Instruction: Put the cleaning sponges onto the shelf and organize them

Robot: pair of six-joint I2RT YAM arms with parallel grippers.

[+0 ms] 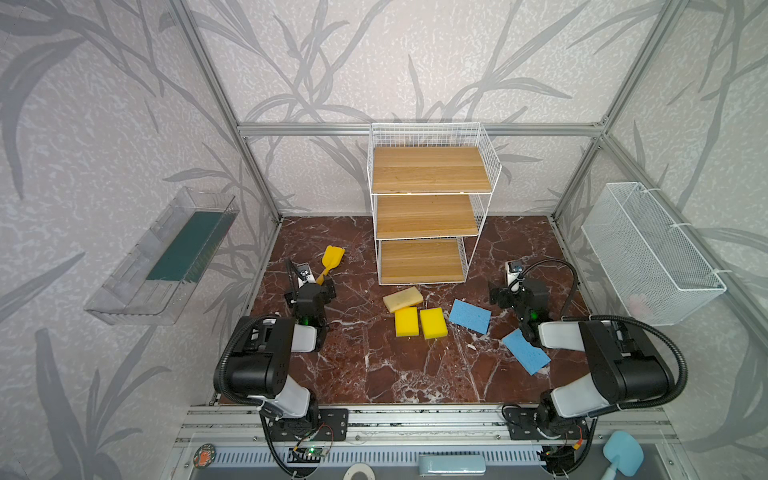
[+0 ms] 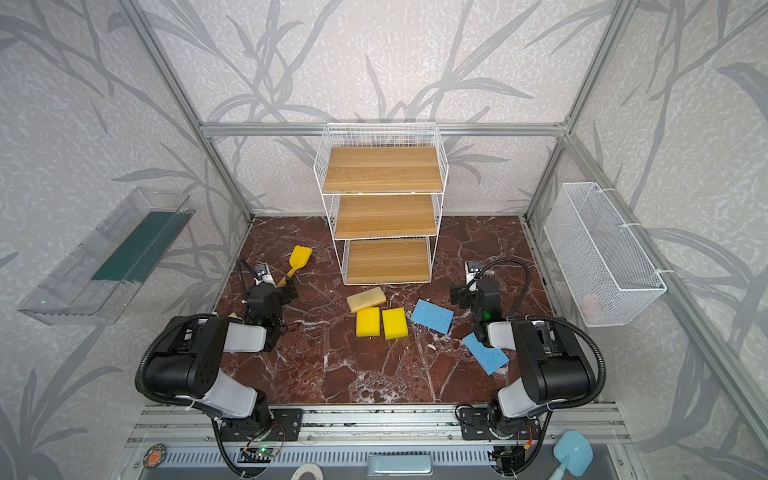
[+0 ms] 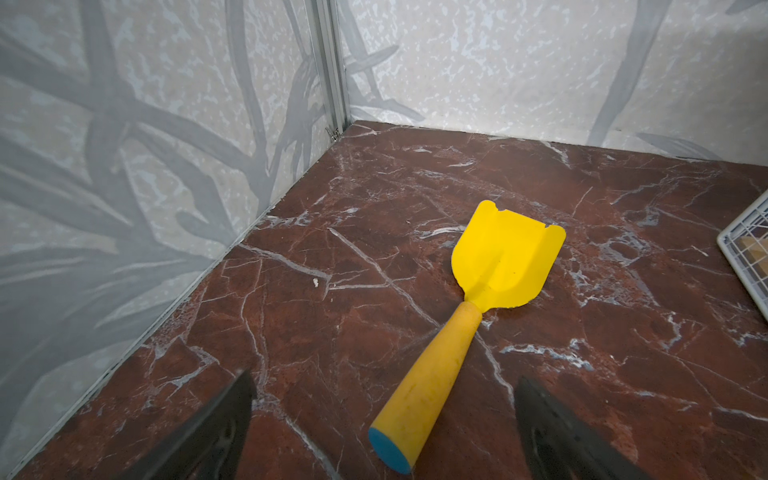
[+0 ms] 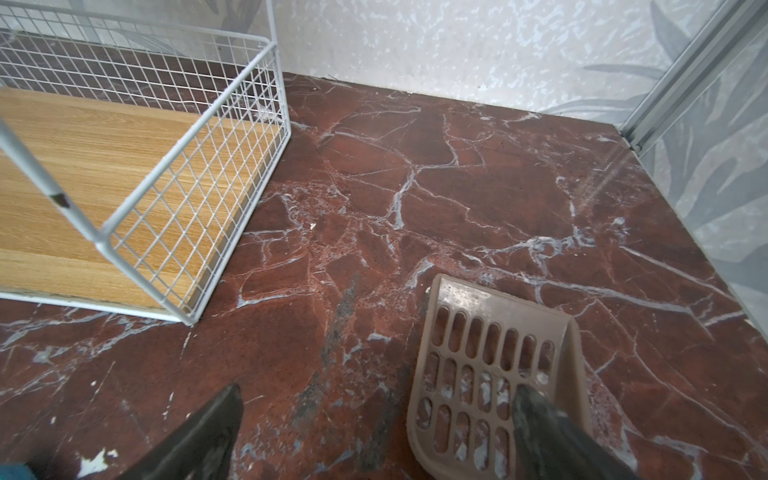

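Left wrist view: left end effector has its jaws apart and holds nothing. The yellow toy shovel lies with its handle between them, near the worktop's back-left corner. Not ours. /R

Right wrist view, same story: right end effector is spread wide and empty, with the brown slotted scoop at one finger. Where are our sponges? /K

We count five in both top views, mid-worktop, just in front of the shelf. The shelf stands at the back edge with all three boards bare. Beige sponge sits nearest it. Left yellow sponge is just beside right yellow sponge. Near blue sponge lies to their right. Far blue sponge is toward the right edge, partly under the right arm. /R

Handling? /K

We reckon foam: light, soft, squashes under the jaws, little slip. For the thick yellows, pinch across the short width at mid-length. The thin blues lie flat and are likely floppy, so we'd press down and pinch the long edges. /R
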